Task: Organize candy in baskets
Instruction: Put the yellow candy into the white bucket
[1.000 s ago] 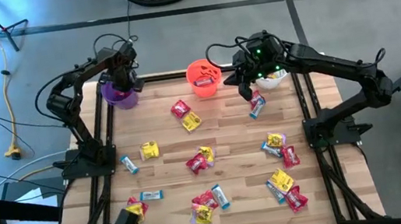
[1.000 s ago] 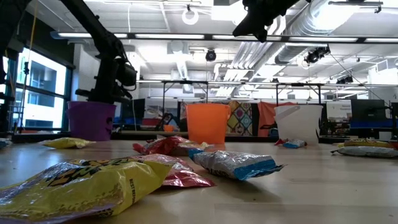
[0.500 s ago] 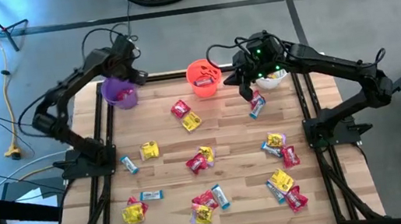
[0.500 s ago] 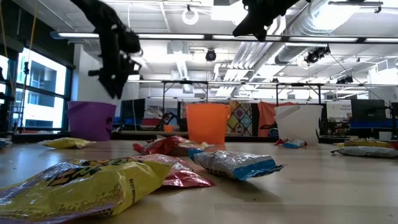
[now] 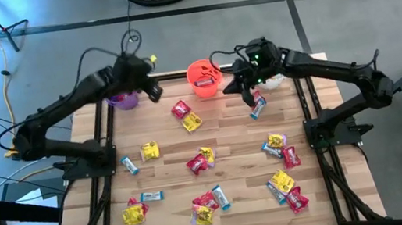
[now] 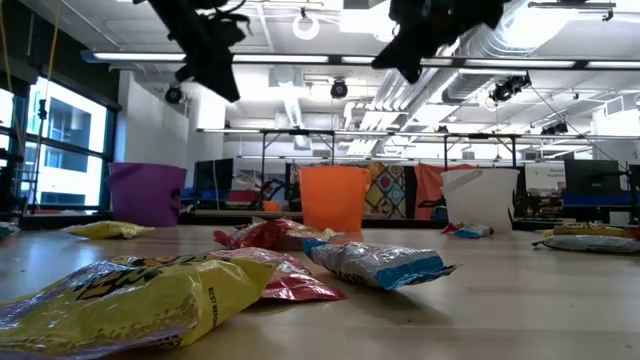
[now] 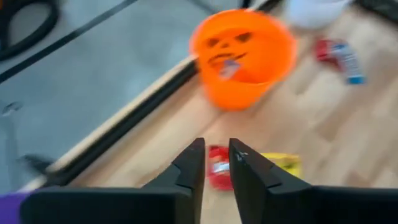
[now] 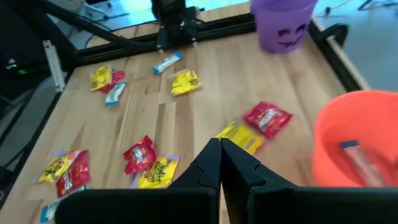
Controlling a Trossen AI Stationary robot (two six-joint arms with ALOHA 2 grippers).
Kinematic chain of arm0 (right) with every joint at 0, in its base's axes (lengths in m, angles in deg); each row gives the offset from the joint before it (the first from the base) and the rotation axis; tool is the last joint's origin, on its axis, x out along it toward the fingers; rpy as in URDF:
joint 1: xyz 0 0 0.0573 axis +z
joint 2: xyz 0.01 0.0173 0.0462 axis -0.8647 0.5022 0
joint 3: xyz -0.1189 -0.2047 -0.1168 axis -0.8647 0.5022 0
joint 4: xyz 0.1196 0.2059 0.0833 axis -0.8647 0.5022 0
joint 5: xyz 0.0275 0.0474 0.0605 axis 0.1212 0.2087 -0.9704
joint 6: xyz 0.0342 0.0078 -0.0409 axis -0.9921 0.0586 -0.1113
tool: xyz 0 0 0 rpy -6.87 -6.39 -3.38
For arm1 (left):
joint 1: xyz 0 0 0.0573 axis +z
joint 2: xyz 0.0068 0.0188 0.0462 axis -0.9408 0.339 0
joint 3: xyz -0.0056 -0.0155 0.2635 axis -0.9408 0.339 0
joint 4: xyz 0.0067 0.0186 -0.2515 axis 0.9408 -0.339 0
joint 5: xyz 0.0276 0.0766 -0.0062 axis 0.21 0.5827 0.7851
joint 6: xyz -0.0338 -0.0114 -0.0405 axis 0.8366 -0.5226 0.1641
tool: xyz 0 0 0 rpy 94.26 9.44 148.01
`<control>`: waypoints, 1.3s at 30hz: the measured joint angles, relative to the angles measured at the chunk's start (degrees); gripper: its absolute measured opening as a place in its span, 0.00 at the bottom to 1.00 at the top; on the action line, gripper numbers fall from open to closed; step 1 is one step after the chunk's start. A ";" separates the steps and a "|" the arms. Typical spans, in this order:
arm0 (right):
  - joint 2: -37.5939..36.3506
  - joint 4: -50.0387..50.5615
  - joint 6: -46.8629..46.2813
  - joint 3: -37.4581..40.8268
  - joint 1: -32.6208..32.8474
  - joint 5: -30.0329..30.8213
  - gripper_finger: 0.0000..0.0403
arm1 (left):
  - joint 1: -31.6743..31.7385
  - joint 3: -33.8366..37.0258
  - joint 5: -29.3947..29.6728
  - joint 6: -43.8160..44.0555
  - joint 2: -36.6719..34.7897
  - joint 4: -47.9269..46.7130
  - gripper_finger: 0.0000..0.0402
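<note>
On the table (image 5: 164, 133), the three buckets stand in a row along the 12 o'clock edge: purple bucket (image 5: 124, 100) at 11, orange bucket (image 5: 203, 78) at 12, white bucket (image 5: 274, 82) at 1. Bare wood lies between purple and orange, though the left gripper (image 5: 154, 92) hangs above that gap. The right gripper (image 5: 248, 95), fingers together, crowds the space between orange and white. Candy clusters (image 5: 283, 165) fill 3 to 6 o'clock; the strip from 9 toward centre holds only a yellow packet (image 5: 150, 150) and a blue-and-white one.
</note>
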 joint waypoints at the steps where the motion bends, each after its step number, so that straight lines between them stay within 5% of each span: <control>1: -0.08 -1.41 -0.83 1.75 0.00 -0.71 0.00 | -1.86 1.93 0.01 0.98 -0.91 2.21 0.12; 7: -0.09 -3.77 -3.16 8.88 1.04 -2.47 0.00 | -13.52 13.89 0.07 7.23 -5.41 15.22 0.01; 14: -0.09 -3.85 -8.82 10.93 5.71 -3.09 0.00 | -25.91 23.06 3.07 15.91 -7.38 18.51 0.00; 20: -0.09 -3.81 -14.50 10.93 14.35 5.94 0.00 | -35.05 27.60 3.01 17.23 -7.31 20.95 0.00; 28: -0.09 -5.09 -26.30 10.93 24.30 16.76 0.00 | -48.88 30.49 -4.33 19.08 -5.68 23.49 0.00; 39: -0.09 -5.57 -32.70 10.93 30.79 24.43 0.00 | -63.05 30.50 -3.04 24.77 8.26 38.23 0.05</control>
